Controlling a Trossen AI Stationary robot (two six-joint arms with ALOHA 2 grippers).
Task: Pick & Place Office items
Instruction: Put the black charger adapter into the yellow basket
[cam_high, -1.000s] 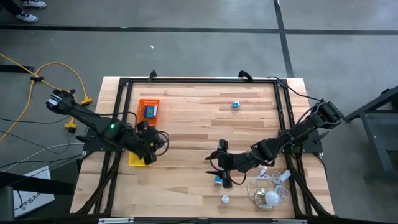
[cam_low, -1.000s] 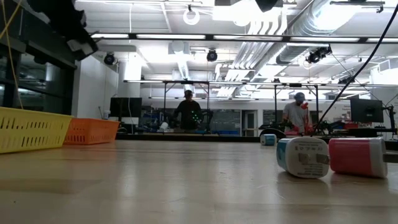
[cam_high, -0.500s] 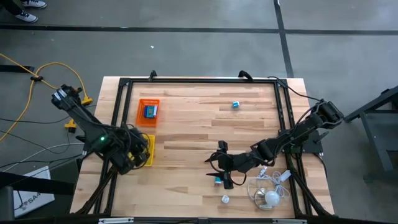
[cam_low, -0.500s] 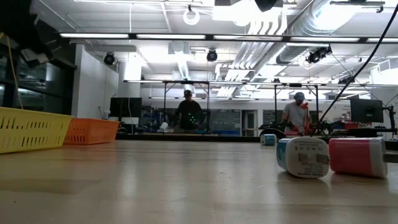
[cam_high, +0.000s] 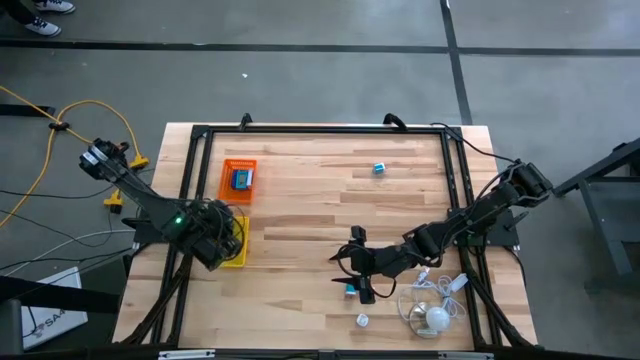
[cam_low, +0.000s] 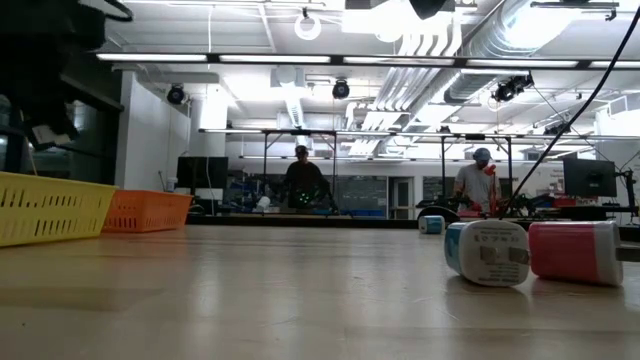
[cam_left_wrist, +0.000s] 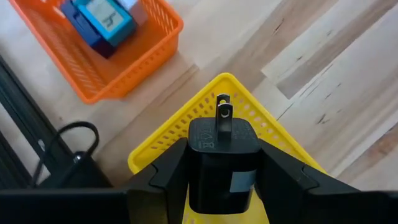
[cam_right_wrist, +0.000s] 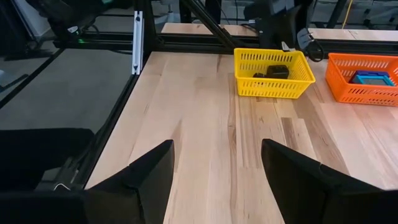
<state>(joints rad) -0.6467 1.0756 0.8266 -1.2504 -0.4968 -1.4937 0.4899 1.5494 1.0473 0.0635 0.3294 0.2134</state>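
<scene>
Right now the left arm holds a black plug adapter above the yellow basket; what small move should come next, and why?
Probably lower a little and open the fingers. In the left wrist view the left gripper clamps the black plug adapter, prongs forward, directly over the yellow basket, which already holds black pieces in the right wrist view. The orange basket holds blue items, so yellow seems right.

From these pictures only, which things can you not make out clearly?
- High view: the left tool and most of the yellow basket are hidden under the left arm.
- Left wrist view: the black plug adapter in that tool covers the basket's inside.
- High view: the small blue item is too small to identify.
- Low view: the pink block is partly behind the white block.
</scene>
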